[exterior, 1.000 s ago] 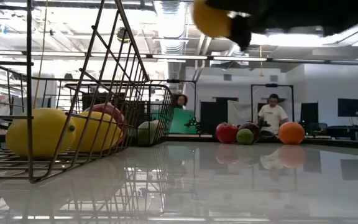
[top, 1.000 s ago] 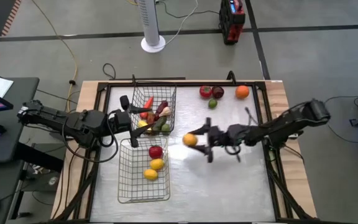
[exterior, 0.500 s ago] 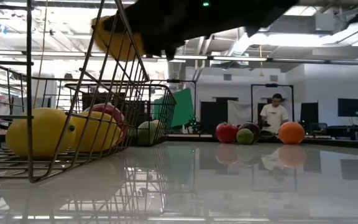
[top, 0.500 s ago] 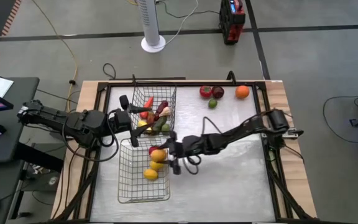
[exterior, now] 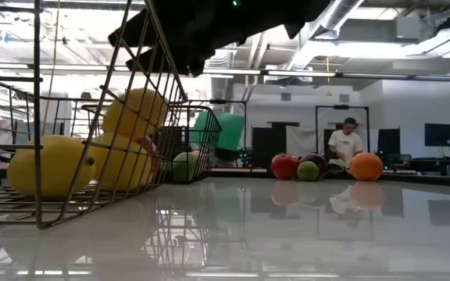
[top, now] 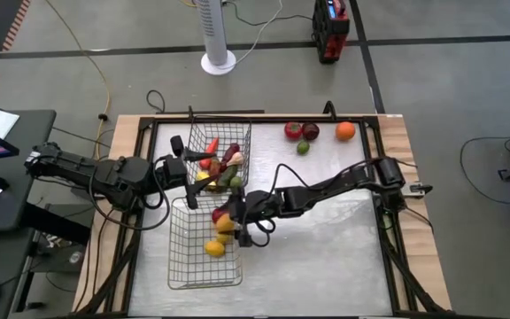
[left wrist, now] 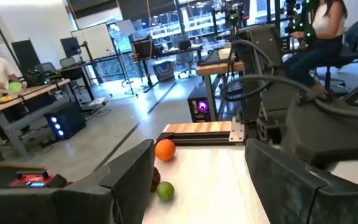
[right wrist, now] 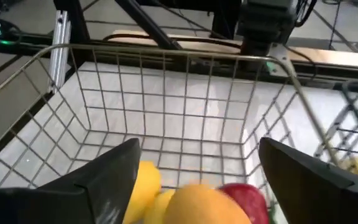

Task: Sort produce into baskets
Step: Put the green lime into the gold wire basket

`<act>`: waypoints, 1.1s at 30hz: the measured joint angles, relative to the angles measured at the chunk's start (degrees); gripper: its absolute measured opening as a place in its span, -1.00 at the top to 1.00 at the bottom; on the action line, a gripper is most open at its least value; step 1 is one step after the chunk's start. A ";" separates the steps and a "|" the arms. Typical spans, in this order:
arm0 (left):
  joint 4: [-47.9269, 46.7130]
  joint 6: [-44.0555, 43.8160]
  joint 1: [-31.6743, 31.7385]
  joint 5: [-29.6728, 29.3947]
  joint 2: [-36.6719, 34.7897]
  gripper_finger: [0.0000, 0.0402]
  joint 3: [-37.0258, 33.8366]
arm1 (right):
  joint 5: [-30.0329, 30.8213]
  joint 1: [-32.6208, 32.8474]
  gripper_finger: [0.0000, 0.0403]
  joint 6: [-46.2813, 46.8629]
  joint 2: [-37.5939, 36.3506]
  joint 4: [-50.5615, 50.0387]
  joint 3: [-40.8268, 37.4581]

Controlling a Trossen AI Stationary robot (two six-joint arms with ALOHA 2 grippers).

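Note:
My right gripper hangs open over the far end of the near wire basket, and its fingers stand wide apart in the right wrist view. A yellow lemon lies just below it, on top of other lemons and a red apple in that basket. It also shows in the right wrist view, between the fingers and apart from both. My left gripper is open and empty beside the left wall of the far basket, which holds several vegetables.
A red fruit, a dark red one, a green lime and an orange lie on the white table at the far right. Bare table spreads right of the baskets. People show in the room beyond the table.
My right gripper has carried the yellow lemon from mid-table toward the table's left edge, over the near basket. The lemon has left the gripper and dropped onto the fruit in the basket. My left arm has kept still.

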 joint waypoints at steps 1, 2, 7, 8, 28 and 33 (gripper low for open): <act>0.08 -0.02 0.00 -0.01 0.00 -0.20 0.00 | 0.04 -0.16 -0.80 -0.01 -0.56 -0.84 0.00; 0.20 -0.02 0.00 -0.01 0.00 -0.20 0.00 | 0.04 -0.22 -0.81 -0.13 -1.09 -1.68 0.00; -0.88 0.09 -0.10 -0.01 0.00 -0.20 0.00 | 3.16 -0.19 -0.83 -0.87 -5.08 -9.26 -0.02; -1.44 0.03 -0.28 0.00 0.00 -0.20 0.00 | 4.65 -0.16 -0.83 -0.96 -6.58 -11.50 -0.21; -1.88 -0.03 0.28 0.56 -0.34 -0.20 0.00 | 33.35 -11.29 -0.83 5.69 -37.35 -14.15 -39.50; -1.91 -0.08 0.55 0.61 0.19 -0.20 0.00 | 33.03 -21.04 -0.83 7.15 -37.03 -12.98 -44.33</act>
